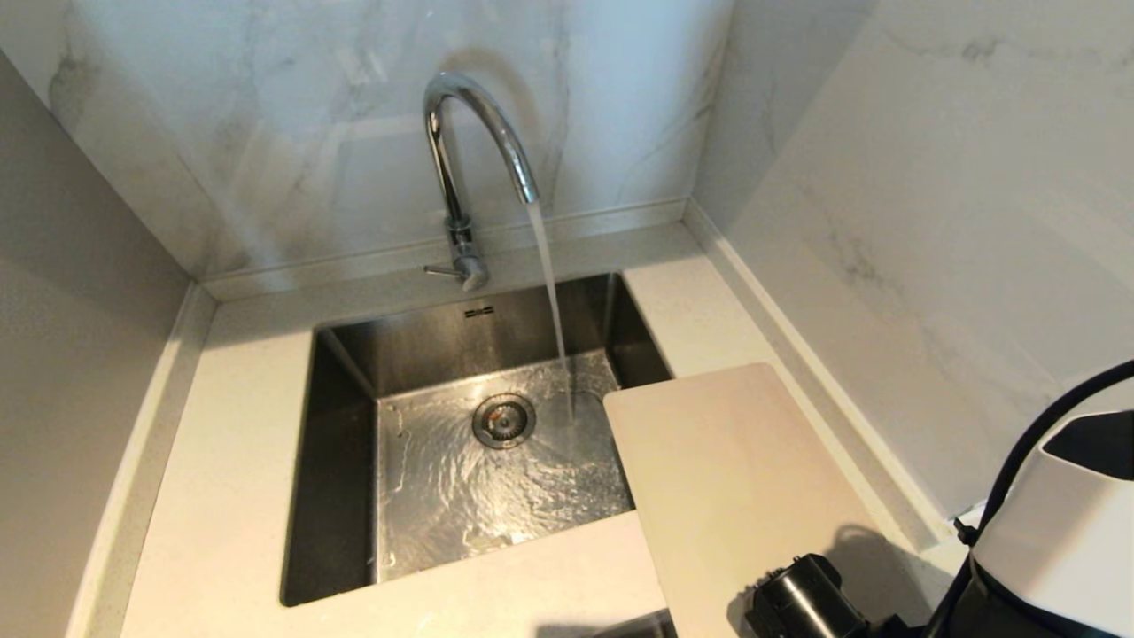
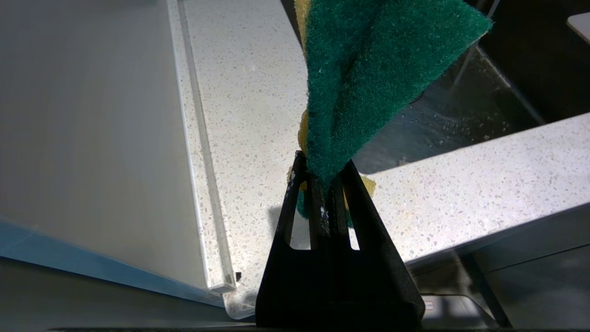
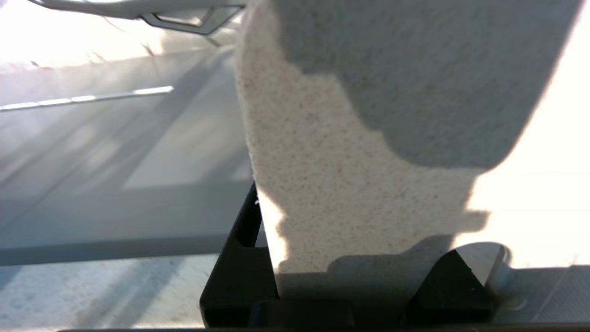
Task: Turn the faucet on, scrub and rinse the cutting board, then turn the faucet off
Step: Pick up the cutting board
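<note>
Head view: tall chrome gooseneck faucet (image 1: pixel 469 151) is running into the steel sink (image 1: pixel 337 461). The pale beige flat cutting board (image 1: pixel 735 496) runs long-ways from the sink's right edge toward the robot, near end cut off.

Left wrist: left gripper (image 2: pixel 322 180) pinched tight on a green-and-yellow sponge (image 2: pixel 368 69).

Right wrist: right gripper (image 3: pixel 350 276) clamps the board's end, handle slot partly visible.

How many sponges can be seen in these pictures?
1. The green-and-yellow sponge is pinched in the left gripper, above the counter beside the sink. The head view shows no sponge; others may be hidden out of view.
</note>
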`<state>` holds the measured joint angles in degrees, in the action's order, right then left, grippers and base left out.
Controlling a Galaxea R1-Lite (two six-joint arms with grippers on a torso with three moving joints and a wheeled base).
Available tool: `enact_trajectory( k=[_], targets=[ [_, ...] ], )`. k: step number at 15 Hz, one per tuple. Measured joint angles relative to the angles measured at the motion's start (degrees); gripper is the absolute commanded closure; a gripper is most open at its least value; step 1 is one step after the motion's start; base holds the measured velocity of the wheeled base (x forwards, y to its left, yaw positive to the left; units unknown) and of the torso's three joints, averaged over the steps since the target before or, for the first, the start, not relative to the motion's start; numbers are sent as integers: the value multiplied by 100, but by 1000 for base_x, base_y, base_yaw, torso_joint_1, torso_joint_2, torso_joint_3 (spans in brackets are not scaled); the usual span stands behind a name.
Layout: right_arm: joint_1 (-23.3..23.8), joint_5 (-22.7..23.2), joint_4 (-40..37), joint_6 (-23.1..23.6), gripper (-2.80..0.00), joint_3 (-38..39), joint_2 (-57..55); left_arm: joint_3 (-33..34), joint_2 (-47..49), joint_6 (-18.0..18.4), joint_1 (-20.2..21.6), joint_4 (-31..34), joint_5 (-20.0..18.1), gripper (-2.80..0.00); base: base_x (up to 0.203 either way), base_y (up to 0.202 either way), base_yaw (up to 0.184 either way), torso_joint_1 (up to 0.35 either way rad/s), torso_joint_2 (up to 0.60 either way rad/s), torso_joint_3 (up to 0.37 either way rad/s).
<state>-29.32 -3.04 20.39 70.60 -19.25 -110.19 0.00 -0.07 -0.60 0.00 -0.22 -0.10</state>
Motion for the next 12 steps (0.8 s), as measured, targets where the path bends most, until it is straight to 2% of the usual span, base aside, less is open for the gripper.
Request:
enact_trajectory(
  k=[9, 12],
  targets=[
    [-443, -541, 2, -123, 0, -1, 161, 0, 0, 2, 0, 1, 0, 0, 0, 0, 0, 0, 0, 0],
    [-514, -944, 1, -148, 0, 4, 254, 0, 0, -2, 0, -1, 0, 0, 0, 0, 0, 0, 0, 0]
  ],
)
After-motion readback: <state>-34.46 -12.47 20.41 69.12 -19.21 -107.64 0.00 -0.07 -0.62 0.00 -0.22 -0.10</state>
